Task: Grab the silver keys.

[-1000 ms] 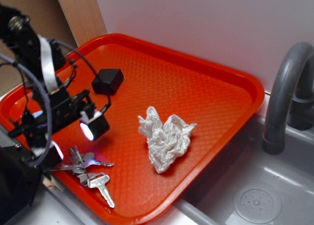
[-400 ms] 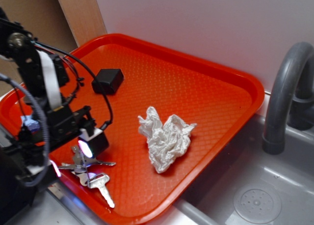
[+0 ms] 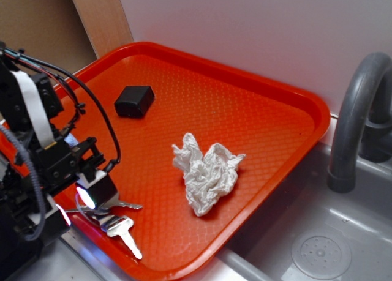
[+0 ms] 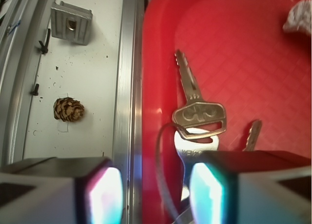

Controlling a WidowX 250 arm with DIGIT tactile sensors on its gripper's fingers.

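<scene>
The silver keys (image 3: 116,222) lie fanned on a ring near the front left corner of the red tray (image 3: 257,103). My gripper (image 3: 75,206) hangs low over their left end and is open. In the wrist view the keys (image 4: 200,117) lie just ahead, and the right pad (image 4: 207,194) covers part of the bunch. The gripper (image 4: 156,197) straddles the tray rim (image 4: 146,112): its left pad (image 4: 105,197) is over the white counter outside the tray. The thin ring wire (image 4: 163,175) runs between the pads, and nothing is clamped.
A crumpled white paper towel (image 3: 207,174) lies mid-tray and a small black box (image 3: 135,101) sits toward the back left. A grey sink with a faucet (image 3: 358,122) is on the right. On the counter beside the tray are a pine cone (image 4: 68,109) and a metal bracket (image 4: 71,23).
The gripper has moved toward the tray's front left corner, ending low over the keys' left end. The keys, towel and box have not moved.
</scene>
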